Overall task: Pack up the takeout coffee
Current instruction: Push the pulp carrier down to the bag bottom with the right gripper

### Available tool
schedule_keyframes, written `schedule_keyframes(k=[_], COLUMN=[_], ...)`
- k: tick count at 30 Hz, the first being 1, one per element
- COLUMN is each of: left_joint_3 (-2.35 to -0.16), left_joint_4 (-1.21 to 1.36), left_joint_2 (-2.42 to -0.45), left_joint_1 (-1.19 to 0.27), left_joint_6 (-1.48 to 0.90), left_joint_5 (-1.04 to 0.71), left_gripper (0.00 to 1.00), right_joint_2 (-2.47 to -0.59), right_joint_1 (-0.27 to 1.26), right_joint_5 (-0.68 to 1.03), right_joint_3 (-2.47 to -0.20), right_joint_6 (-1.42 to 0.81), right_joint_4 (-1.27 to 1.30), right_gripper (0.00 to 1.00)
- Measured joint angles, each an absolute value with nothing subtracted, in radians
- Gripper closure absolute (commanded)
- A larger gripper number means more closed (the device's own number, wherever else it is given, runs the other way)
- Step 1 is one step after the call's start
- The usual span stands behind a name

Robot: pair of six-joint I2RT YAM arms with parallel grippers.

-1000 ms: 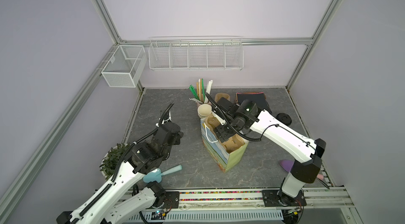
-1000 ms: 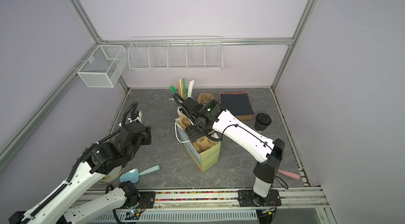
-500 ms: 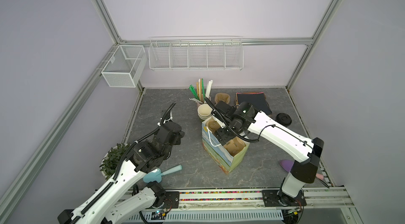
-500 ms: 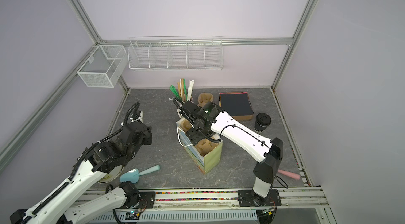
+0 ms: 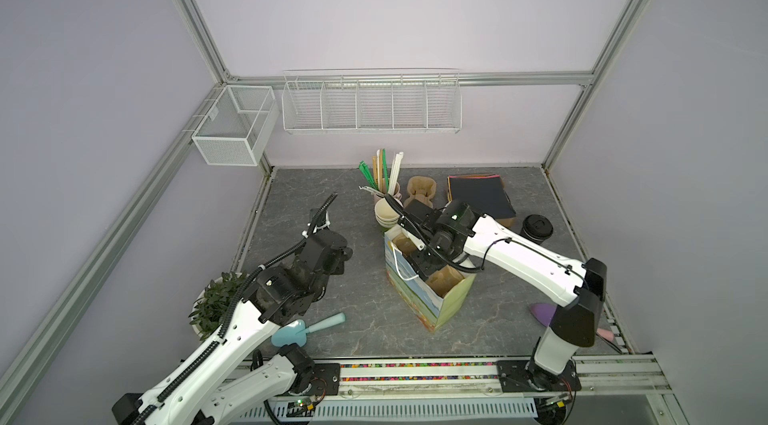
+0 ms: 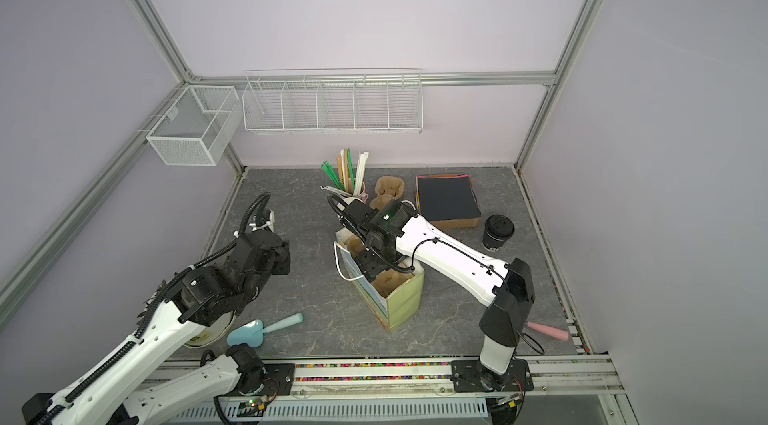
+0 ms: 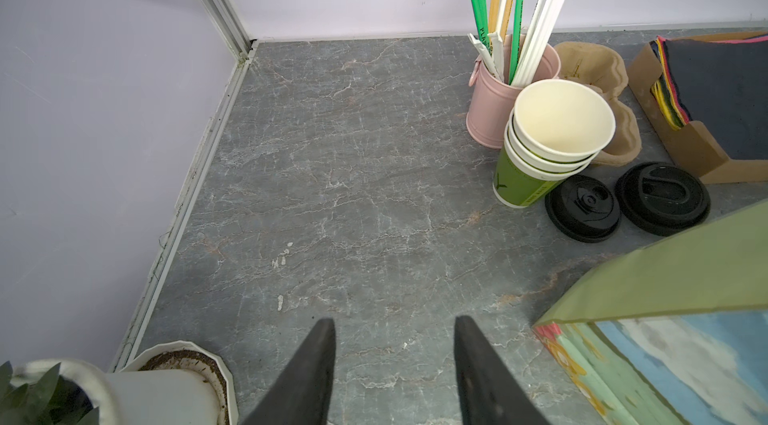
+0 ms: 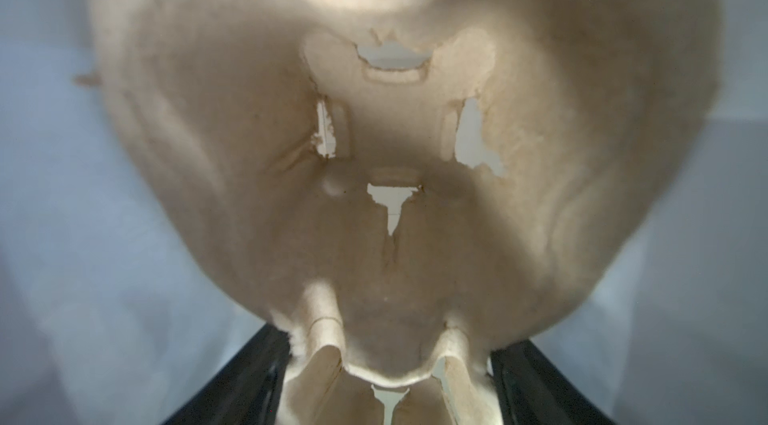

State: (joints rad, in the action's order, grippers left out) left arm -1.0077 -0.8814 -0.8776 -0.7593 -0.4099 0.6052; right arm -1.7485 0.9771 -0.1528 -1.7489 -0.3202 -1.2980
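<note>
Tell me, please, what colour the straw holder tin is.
The tin is pale pink, clearest in the left wrist view.

the surface (image 7: pixel 353 152) is veined grey and white; the bag (image 7: pixel 665 277) is painted green and blue; the pulp carrier (image 8: pixel 540 152) is tan; the takeout coffee (image 6: pixel 498 229) is lidded black.

Bare tabletop (image 7: pixel 332 177) lies open ahead of the left gripper (image 7: pixel 395 321), between the side wall (image 7: pixel 104 132) and the paper bag (image 7: pixel 665 319). Further back the straw bucket (image 7: pixel 494 111), cup stack (image 7: pixel 536 152), two loose lids (image 7: pixel 584 209) and napkin box (image 7: pixel 702 148) crowd together. The bag's mouth is filled by the pulp carrier (image 8: pixel 374 152) clamped in the right gripper (image 5: pixel 420 265) (hardly any gap beside it). The lidded cup (image 5: pixel 537 228) stands free at the right, behind the right arm (image 5: pixel 528 260). Plant pot (image 7: pixel 166 398) and blue scoop (image 5: pixel 307 329) block the front-left corner.
</note>
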Motion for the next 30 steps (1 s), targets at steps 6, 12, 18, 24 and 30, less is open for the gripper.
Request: schedule_keyframes(k=[6, 12, 18, 24, 30], left_joint_3=[-1.008, -1.008, -1.008, -1.008, -1.008], left_joint_4=[-0.881, -0.881, -0.881, -0.882, -0.883], left_joint_2=[-0.884, -0.885, -0.889, -0.892, -0.896], left_joint_1=[-0.759, -0.759, -0.759, -0.759, -0.759], left_joint_6=[-0.410, -0.409, -0.409, -0.407, -0.407], left_joint_5=[0.604, 0.602, 0.601, 0.601, 0.601], left_gripper=[0.53, 0.53, 0.53, 0.53, 0.53], right_joint_2=[-1.750, -1.753, -1.753, -1.753, -1.753], right_joint_1=[0.977, 0.977, 0.977, 0.977, 0.977], right_joint_5=[-0.147, -0.133, -0.129, -0.118, -0.110], right_joint_3=[-1.703, -1.660, -1.621, -1.587, -1.545], right_joint_6=[-0.321, -0.321, -0.322, -0.326, -0.329], right_joint_4=[-1.266, -1.242, -1.214, -1.187, -1.156], right_gripper=[0.24, 0.24, 0.24, 0.24, 0.24])
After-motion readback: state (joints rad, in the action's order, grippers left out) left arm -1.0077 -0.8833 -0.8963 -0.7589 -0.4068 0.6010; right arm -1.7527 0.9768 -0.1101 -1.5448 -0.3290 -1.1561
